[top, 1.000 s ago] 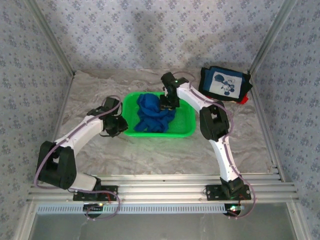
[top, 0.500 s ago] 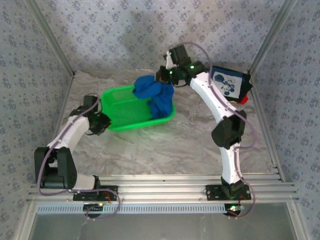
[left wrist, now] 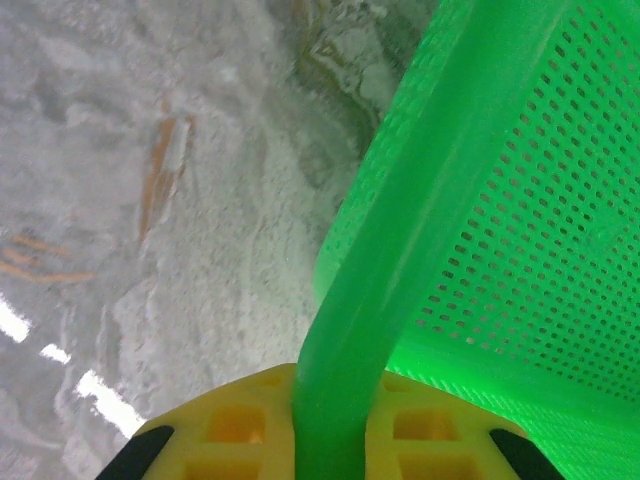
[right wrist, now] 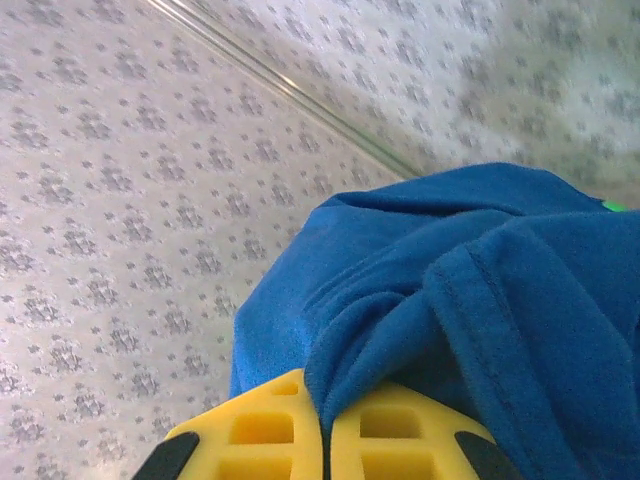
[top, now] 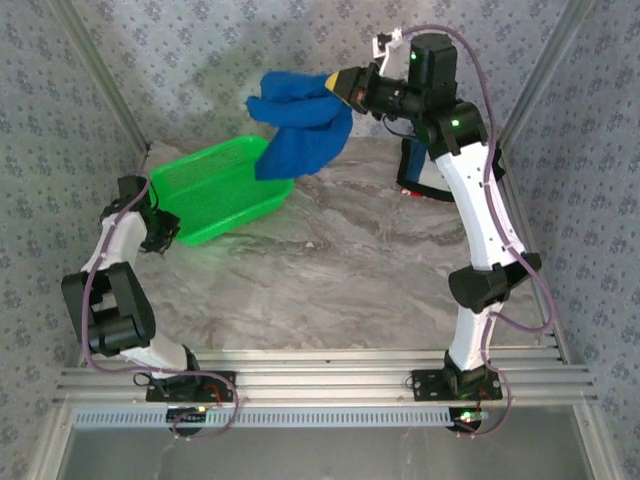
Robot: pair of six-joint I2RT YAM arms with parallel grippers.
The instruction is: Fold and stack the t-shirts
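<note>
My right gripper (top: 343, 84) is raised high near the back wall and is shut on a bunched fold of the royal blue t-shirt (top: 300, 128), which hangs free in the air. In the right wrist view the blue cloth (right wrist: 470, 290) is pinched between the yellow fingers of that gripper (right wrist: 326, 415). My left gripper (top: 162, 228) is shut on the rim of the green mesh basket (top: 225, 185) at the left. The left wrist view shows that rim (left wrist: 400, 230) clamped in the gripper (left wrist: 338, 405). The dark navy t-shirt (top: 413, 172) lies at the back right, mostly hidden by the right arm.
The basket stands tilted at the table's left, close to the left wall frame. Marble tabletop (top: 340, 280) stretches open across the middle and front. Patterned walls close in the back and both sides. An aluminium rail (top: 320, 375) carries both arm bases at the near edge.
The right gripper has closed on the blue t-shirt and lifted it out of the basket, up toward the back wall. The left arm has pulled the basket leftward.
</note>
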